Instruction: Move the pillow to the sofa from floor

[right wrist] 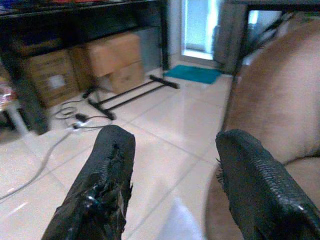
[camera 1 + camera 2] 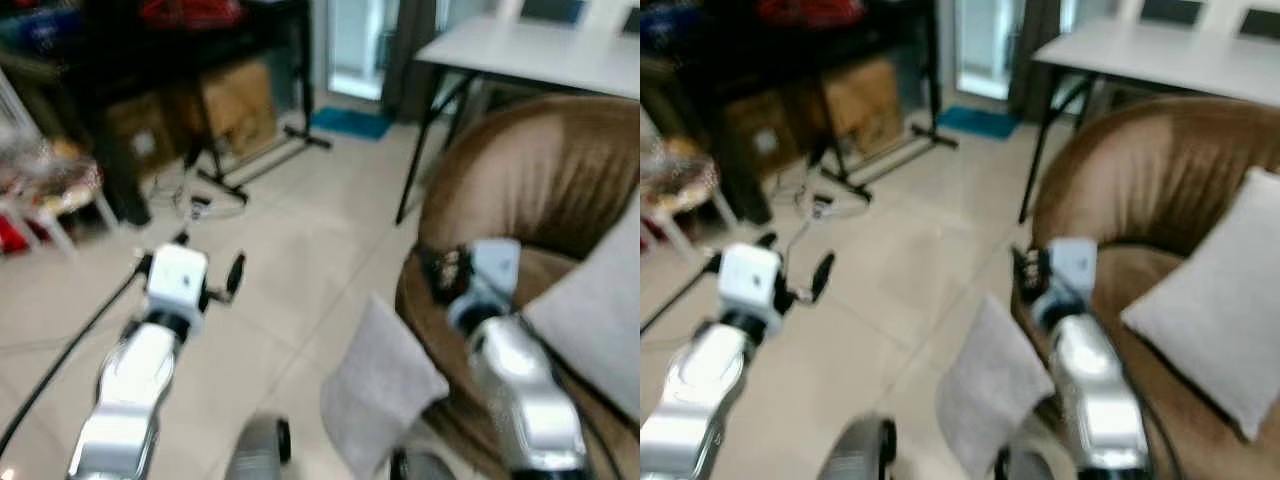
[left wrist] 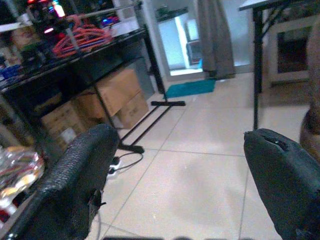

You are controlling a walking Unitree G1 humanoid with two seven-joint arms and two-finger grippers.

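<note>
Where the head views take in the whole room, a brown sofa point(image 2: 540, 190) fills the right side, with a white table point(image 2: 540, 50) behind it and a dark rack point(image 2: 150, 60) with cardboard boxes point(image 2: 235, 105) far left. Open tiled floor point(image 2: 300, 250) runs between rack and sofa. A light cushion point(image 2: 1225, 300) already lies on the sofa seat at right. The pillow point(image 2: 380, 385) of the task, grey, stands on the floor, near, leaning against the sofa's front edge, between the two arms.

Wrist views add detail that the head views lack: the left wrist view shows red hangers point(image 3: 80, 37) on the rack, a teal mat point(image 3: 192, 87) by the far doorway, and a cable point(image 3: 122, 162) on the tiles.

Left gripper point(image 3: 182, 175) held out over open floor at left, fingers apart, holding nothing. Right gripper point(image 1: 175, 175) raised at the sofa's front edge, just above the pillow, fingers point(image 1: 260, 185) apart, nothing between them; the sofa's brown curve sits beside one finger.
</note>
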